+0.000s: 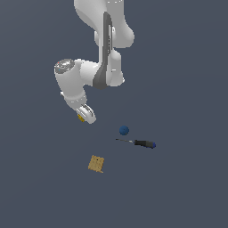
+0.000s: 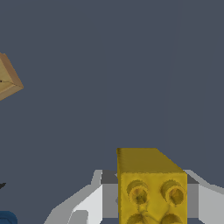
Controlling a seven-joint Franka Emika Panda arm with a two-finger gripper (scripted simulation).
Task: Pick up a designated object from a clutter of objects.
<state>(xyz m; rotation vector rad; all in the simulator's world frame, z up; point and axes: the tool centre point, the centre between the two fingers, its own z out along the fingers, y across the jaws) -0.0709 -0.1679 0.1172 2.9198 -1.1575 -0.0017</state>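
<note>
The designated object, a yellow studded brick, sits between my gripper's two fingers, whose grey pads press against its two sides, studs facing the wrist camera. In the exterior view only a sliver of the brick shows under the white gripper, towards that view's left of the other objects. The gripper is shut on the brick. Whether the brick rests on the floor or hangs just above it, I cannot tell.
A small blue ball lies to the exterior view's right of the gripper, with a black-and-blue-handled screwdriver just beyond it. A flat tan square box lies below the gripper in that view, and its corner shows in the wrist view.
</note>
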